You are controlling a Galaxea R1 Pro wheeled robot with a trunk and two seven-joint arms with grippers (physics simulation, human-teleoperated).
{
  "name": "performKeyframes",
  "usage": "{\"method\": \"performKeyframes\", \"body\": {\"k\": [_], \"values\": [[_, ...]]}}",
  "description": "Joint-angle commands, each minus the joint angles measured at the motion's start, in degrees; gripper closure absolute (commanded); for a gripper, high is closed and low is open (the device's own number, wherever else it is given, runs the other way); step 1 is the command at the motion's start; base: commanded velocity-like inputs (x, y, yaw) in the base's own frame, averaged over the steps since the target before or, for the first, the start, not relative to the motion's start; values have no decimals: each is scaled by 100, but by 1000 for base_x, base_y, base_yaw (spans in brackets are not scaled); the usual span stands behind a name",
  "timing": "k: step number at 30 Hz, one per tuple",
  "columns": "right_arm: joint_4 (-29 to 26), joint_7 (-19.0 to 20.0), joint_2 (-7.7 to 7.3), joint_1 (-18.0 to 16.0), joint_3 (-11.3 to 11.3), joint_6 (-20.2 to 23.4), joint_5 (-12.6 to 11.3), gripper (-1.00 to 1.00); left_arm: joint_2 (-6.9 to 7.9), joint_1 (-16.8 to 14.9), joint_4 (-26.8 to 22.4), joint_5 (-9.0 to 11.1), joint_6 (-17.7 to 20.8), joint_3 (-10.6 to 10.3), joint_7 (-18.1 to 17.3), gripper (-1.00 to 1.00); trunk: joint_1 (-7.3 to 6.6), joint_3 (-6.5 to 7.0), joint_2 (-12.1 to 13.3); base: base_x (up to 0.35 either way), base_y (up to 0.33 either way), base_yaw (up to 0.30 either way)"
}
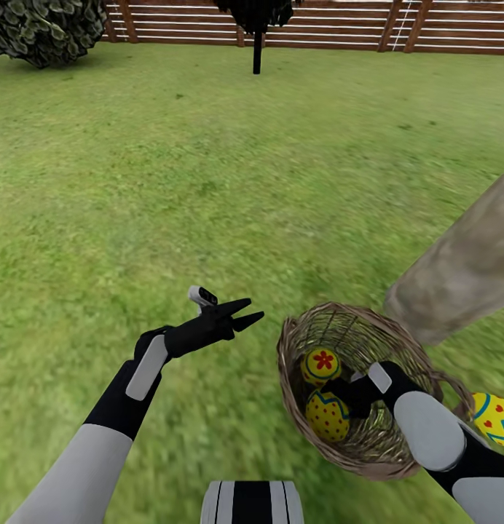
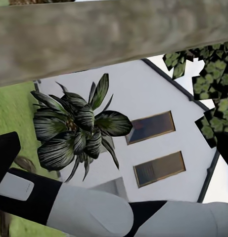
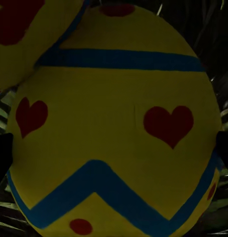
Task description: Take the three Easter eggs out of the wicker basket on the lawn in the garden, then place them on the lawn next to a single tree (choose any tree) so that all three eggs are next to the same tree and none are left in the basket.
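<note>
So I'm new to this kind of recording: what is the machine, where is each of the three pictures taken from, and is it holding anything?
It is a simulated two-armed robot on a lawn. The big picture looks down from its head. The left gripper hangs open and empty over the grass. The right gripper reaches into a wicker basket that holds two painted eggs; a third egg lies outside, near the thick tree trunk. The other two pictures come from cameras on the wrists. The left one faces the trunk, a white house and the robot's other arm. The right one is up close to an egg, with dark fingertips at either side; whether they grip yet I cannot tell.
</note>
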Motion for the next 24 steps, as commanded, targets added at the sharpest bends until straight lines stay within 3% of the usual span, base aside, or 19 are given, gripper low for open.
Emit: {"method": "performKeyframes", "body": {"k": [1,24], "values": [[-6,18,3,-3,-43,22,67,100,0,-3,-1,10,25,-1,-9,-100,-3,19,0,0,0,0],[-23,19,16,-3,-36,23,86,100,-45,-3,14,10,25,-10,-9,-100,-62,529,31,0,0,0]]}}
